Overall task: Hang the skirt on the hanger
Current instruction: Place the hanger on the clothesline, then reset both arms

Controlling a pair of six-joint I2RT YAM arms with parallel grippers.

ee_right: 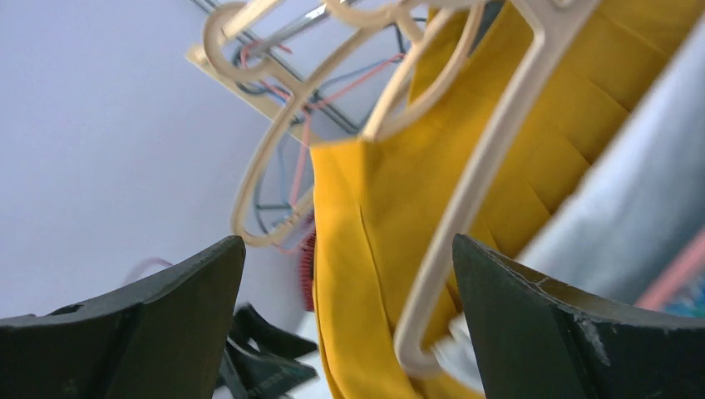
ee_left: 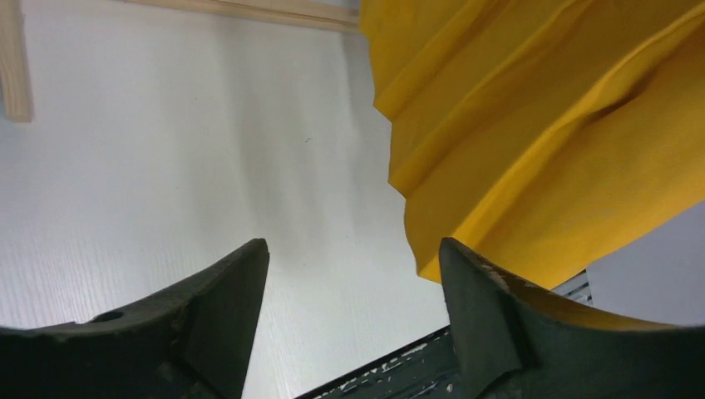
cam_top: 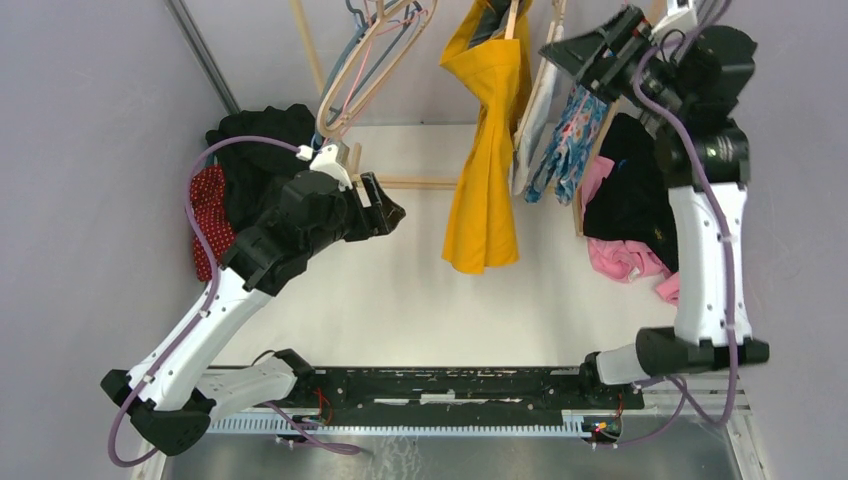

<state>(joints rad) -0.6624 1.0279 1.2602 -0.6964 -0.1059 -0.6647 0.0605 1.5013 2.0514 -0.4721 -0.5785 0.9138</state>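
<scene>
The yellow skirt (cam_top: 485,150) hangs in soft pleated folds above the table (cam_top: 400,290), its waist up by a pale hanger (ee_right: 490,183) — whether it is properly seated there is hard to tell, since the right wrist view is blurred. Both pincers are spread wide and empty: the left gripper (cam_top: 385,215) is low, near the hem, and the right gripper (cam_top: 565,52) is high, near the waistband. The cloth looks light, limp and likely to slide off — it is best pinched at the firmer waistband rather than the loose hem, which would only bunch.
</scene>
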